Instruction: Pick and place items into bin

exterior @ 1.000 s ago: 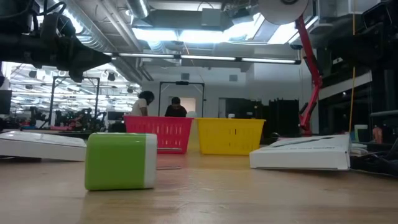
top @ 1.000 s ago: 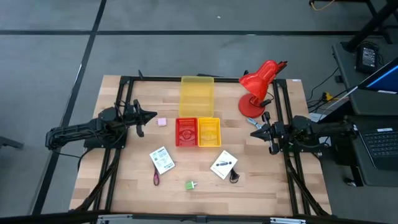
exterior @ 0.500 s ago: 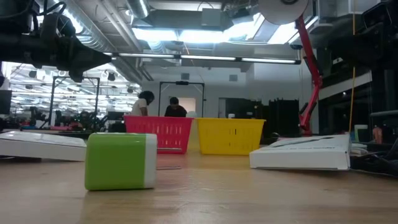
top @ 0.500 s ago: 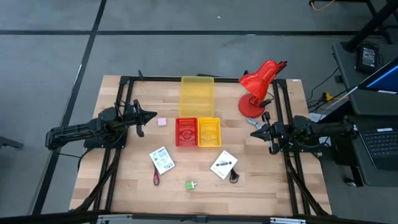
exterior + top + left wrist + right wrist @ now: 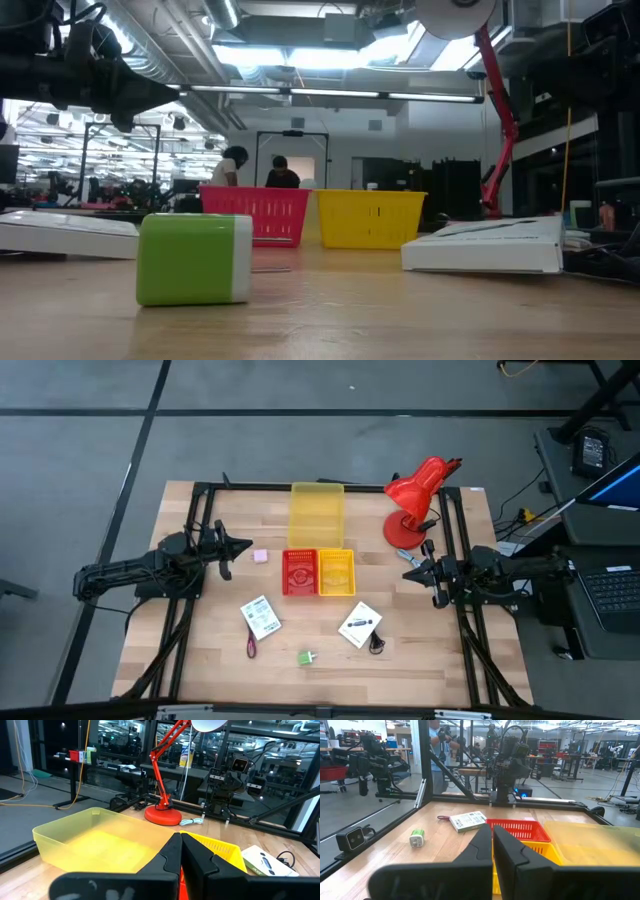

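Both arms hover above the table touching nothing. My left gripper (image 5: 243, 545) is shut at the left side, just left of the pink cube (image 5: 260, 557). My right gripper (image 5: 405, 568) is shut at the right side, below the red lamp (image 5: 415, 500). A clear yellow bin (image 5: 317, 512) sits at the far middle. In front of it stand a red basket (image 5: 300, 572) and a yellow basket (image 5: 335, 572). Near the front lie two white packets (image 5: 261, 617) (image 5: 359, 625), a dark red pen-like tool (image 5: 250, 647), a green block (image 5: 306, 658) and a black cable (image 5: 378, 643).
The lamp's round base (image 5: 162, 815) stands at the far right corner, its arm reaching up over the table. Black frame rails (image 5: 190, 560) run along the left and right edges. Bare wood lies along the near edge around the green block (image 5: 195, 258). People stand in the room behind.
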